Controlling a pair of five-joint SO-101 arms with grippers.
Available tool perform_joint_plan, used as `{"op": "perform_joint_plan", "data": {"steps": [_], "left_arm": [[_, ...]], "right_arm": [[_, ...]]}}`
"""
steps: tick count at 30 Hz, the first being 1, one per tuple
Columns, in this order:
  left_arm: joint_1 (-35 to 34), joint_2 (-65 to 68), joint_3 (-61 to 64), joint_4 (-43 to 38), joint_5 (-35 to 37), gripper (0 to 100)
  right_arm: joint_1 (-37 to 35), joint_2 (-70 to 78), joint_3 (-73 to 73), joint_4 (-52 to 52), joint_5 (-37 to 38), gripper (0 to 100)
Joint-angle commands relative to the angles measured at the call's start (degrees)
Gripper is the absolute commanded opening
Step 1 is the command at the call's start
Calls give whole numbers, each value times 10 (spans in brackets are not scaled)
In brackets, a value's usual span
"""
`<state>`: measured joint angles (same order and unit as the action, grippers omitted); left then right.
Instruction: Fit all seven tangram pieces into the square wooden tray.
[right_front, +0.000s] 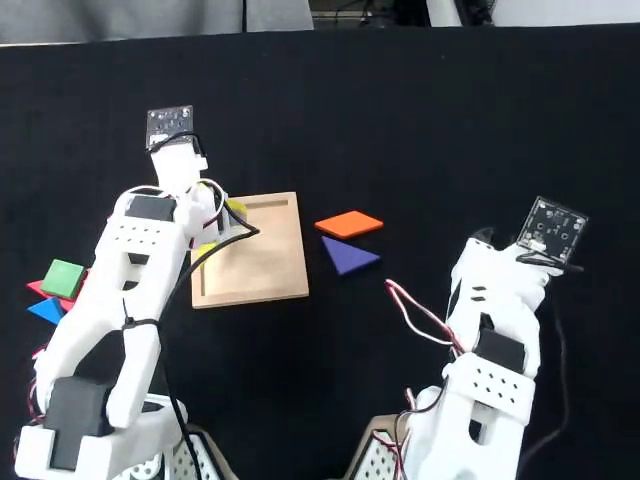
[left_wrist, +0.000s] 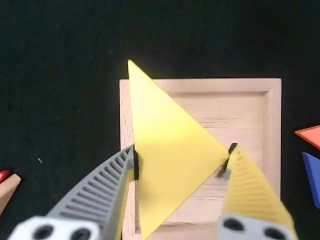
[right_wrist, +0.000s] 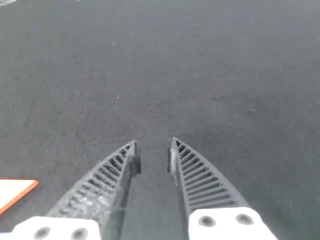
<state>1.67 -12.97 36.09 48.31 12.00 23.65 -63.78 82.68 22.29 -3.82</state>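
Observation:
A large yellow triangle (left_wrist: 167, 150) is clamped between the fingers of my left gripper (left_wrist: 181, 162), held over the left side of the square wooden tray (left_wrist: 272, 130). From above, that gripper (right_front: 215, 225) hangs over the tray's (right_front: 265, 255) left edge with yellow showing beside it. An orange parallelogram (right_front: 349, 224) and a dark blue triangle (right_front: 348, 255) lie just right of the tray. A green square (right_front: 62, 277), a red piece (right_front: 40, 289) and a blue triangle (right_front: 45, 310) sit at the far left. My right gripper (right_wrist: 153, 157) hovers slightly open above bare black cloth.
The table is covered in black cloth (right_front: 430, 120). The right arm (right_front: 495, 330) stands at the front right, away from the pieces. An orange piece's corner (right_wrist: 15, 192) shows in the right wrist view. Red wires (right_front: 420, 315) loop by the right arm.

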Motion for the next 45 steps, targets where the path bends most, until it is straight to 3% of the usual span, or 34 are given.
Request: {"op": "perform_joint_plan", "data": {"steps": [1, 8, 41, 45], "left_arm": [[-1, 31, -22, -11, 1, 170], [-6, 149, -92, -4, 1, 168], [-6, 156, -92, 13, 1, 171], [-7, 151, -95, 51, 6, 171]], "right_arm": [[-8, 0, -2, -16, 8, 103], [-8, 0, -2, -16, 9, 103], [-8, 0, -2, -16, 9, 103], [-8, 0, -2, -16, 9, 103]]}}
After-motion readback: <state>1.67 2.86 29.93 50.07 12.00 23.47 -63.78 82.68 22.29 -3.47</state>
